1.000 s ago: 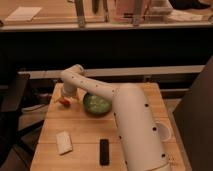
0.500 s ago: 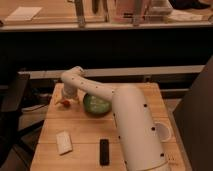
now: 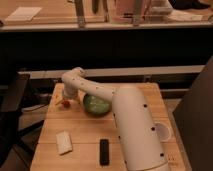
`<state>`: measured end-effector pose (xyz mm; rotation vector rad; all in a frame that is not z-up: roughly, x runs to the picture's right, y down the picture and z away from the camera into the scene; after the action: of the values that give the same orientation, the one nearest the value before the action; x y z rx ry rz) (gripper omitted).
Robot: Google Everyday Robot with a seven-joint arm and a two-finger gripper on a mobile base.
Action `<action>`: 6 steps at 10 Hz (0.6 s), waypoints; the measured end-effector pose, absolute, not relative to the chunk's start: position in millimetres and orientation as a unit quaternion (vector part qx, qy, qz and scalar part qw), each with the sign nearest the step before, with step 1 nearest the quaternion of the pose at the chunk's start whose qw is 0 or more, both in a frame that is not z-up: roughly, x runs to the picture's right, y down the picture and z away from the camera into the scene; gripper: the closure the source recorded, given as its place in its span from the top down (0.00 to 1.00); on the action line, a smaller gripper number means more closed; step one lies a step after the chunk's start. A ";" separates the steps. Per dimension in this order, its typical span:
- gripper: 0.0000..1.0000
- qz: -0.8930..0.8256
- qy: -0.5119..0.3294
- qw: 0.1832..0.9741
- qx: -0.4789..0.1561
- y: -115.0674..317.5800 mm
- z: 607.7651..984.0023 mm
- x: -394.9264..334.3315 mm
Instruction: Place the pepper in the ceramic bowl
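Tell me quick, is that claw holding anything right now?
The claw: it is open, not holding anything. It is down at the pepper, beside the ceramic bowl.

Dim, warm light; the gripper (image 3: 67, 101) sits in shade beside the ceramic bowl (image 3: 96, 105)
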<state>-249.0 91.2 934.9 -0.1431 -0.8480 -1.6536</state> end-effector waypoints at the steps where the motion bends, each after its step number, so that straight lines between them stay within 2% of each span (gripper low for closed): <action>1: 0.80 -0.716 -0.358 0.596 -0.062 87.8 935.6 -248.1; 6: 0.80 -0.739 -0.327 0.587 -0.045 59.9 944.3 -255.1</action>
<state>-255.1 59.9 944.3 -0.1055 -0.7622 -1.7223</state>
